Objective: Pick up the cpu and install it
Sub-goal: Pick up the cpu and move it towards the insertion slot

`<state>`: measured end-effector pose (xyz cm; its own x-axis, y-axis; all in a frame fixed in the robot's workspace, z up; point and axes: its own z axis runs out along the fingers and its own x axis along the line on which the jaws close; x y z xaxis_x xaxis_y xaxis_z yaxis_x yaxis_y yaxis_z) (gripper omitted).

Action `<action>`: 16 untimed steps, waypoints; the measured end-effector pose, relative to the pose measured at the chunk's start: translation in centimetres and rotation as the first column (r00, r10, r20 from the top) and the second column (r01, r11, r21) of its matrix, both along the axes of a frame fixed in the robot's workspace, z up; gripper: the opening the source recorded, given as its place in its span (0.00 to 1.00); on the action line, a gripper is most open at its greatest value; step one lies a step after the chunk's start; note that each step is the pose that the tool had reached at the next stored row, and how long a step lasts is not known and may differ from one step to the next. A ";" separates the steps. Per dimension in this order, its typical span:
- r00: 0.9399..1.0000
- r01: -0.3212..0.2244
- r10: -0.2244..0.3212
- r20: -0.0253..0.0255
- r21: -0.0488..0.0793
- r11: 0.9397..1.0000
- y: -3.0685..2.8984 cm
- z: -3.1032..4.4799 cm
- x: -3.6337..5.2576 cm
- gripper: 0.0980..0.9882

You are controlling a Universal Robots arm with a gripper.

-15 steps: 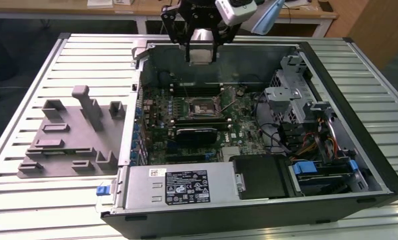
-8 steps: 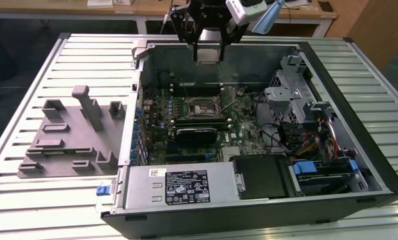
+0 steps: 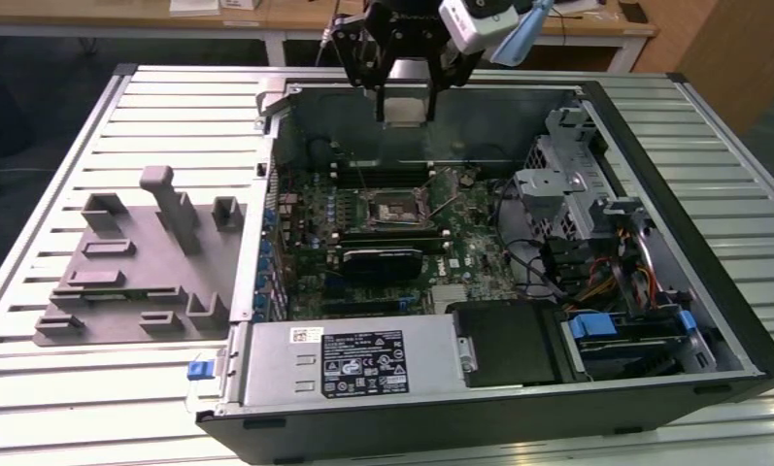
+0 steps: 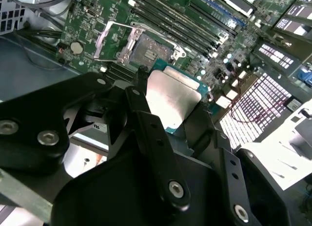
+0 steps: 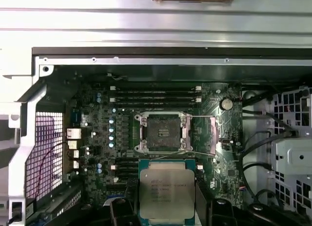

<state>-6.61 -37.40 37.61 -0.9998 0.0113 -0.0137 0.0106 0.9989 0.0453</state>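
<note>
The gripper (image 4: pixel 173 116) is clamped on the cpu (image 4: pixel 171 96), fingers pinching opposite edges; the carry step is in hand, the chip hanging over the open computer case (image 3: pixel 646 146), not yet above its seat. Beyond it the black socket (image 5: pixel 163 132) on the motherboard (image 5: pixel 97 138) lies bare, its retention frame apparently swung open, though that is hard to judge. Seating it would call for squaring the chip over the socket, matching its orientation, and a level descent.
</note>
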 end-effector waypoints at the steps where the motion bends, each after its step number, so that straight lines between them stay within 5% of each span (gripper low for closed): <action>1: 1.000 0.000 0.000 0.000 0.000 1.000 0.00 -0.18 0.00 0.50; 16: 1.000 0.000 0.000 0.000 0.000 1.000 0.00 -2.90 0.02 0.50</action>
